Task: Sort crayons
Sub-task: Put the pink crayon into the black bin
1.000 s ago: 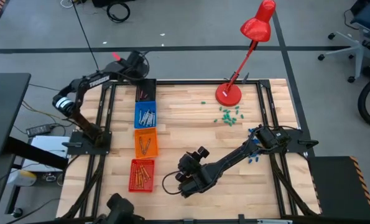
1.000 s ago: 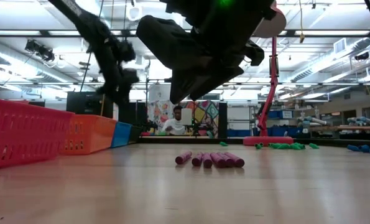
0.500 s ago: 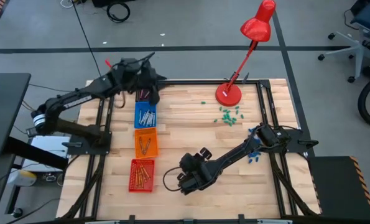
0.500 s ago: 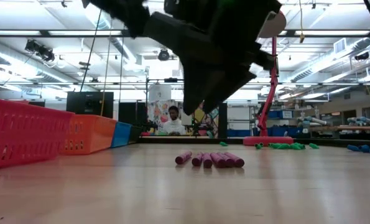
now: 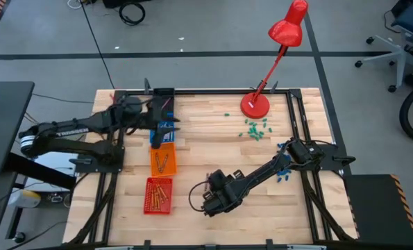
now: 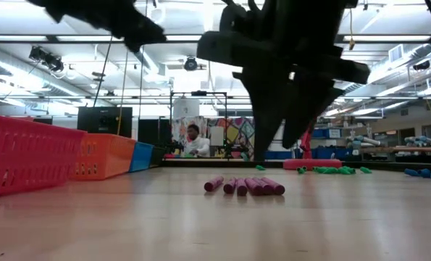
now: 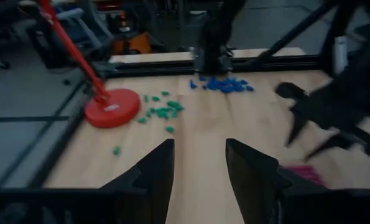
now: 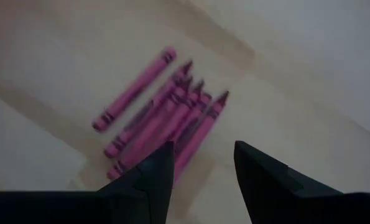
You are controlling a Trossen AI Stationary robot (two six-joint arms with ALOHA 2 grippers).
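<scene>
Several magenta-pink crayons (image 8: 163, 124) lie side by side flat on the wooden table; they also show in the low view (image 6: 244, 186). My right gripper (image 8: 200, 171) is open and empty, hanging just above them, fingers pointing down; it shows in the high view (image 5: 212, 201), where it hides the crayons. My left gripper (image 7: 200, 168) is open and empty, over the blue bin (image 5: 162, 132) of grey-silver crayons. An orange bin (image 5: 162, 160) holds orange crayons. A red bin (image 5: 158, 195) stands nearest the front edge.
A black bin (image 5: 164, 101) stands beyond the blue one. A red desk lamp (image 5: 256, 105) stands at the far edge, with green bits (image 5: 255, 128) near its base. Blue bits (image 5: 283, 174) lie by the right arm's base. A person sits in the room behind (image 6: 193, 141).
My left gripper has swung from beyond the table's far-left corner toward the near edge, past the black bin to above the blue bin. My right gripper has shifted a little toward the table's right above the magenta crayons, which have stayed still.
</scene>
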